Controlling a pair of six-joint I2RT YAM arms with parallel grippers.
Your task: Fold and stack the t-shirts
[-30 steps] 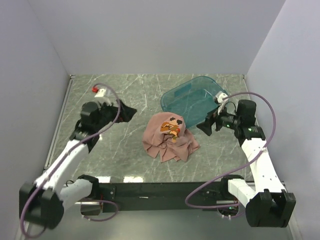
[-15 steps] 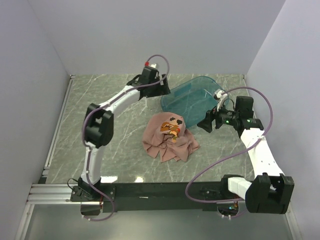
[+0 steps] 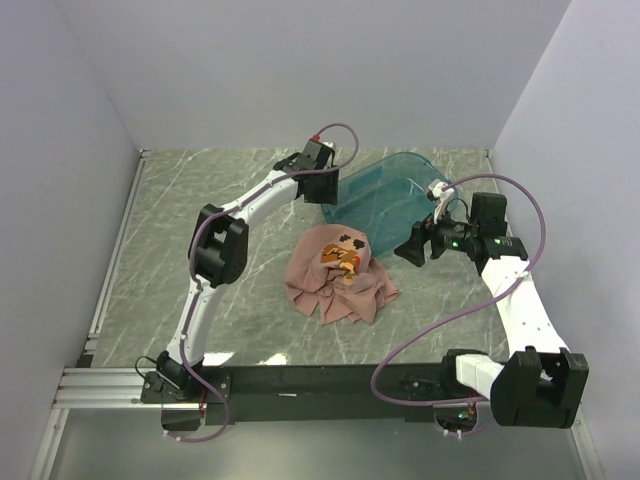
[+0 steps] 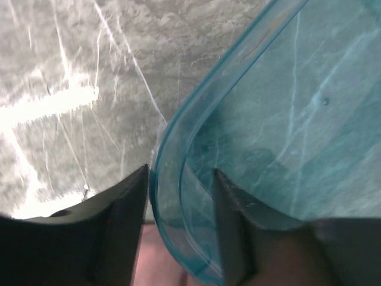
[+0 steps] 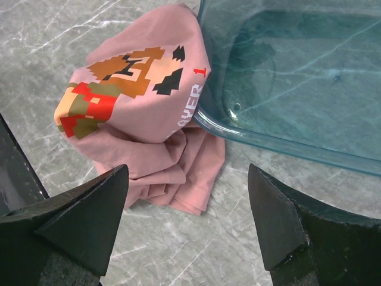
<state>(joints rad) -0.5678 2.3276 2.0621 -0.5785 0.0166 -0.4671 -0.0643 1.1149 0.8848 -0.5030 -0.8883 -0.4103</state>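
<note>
A dusty-pink t-shirt (image 3: 340,275) lies crumpled in a heap at mid-table, its pixel-art print facing up; the right wrist view shows the t-shirt (image 5: 137,89) tucked partly under the bin's near corner. My left gripper (image 3: 327,192) reaches to the left corner of the teal plastic bin (image 3: 385,190). In the left wrist view the left gripper (image 4: 180,173) straddles the bin rim (image 4: 172,137), one finger outside and one inside, jaws half closed with a gap still showing. My right gripper (image 3: 410,250) hovers just right of the shirt; the right gripper (image 5: 187,170) is wide open and holds nothing.
The translucent bin (image 5: 286,77) stands at the back right of the marble table (image 3: 200,200), tilted against the shirt heap. White walls close in on the left, back and right. A metal rail (image 3: 110,280) runs along the table's left edge.
The left arm swung from the table's left side across to the bin's left corner and narrowed its jaws around the rim. The right gripper and the shirt barely moved.
</note>
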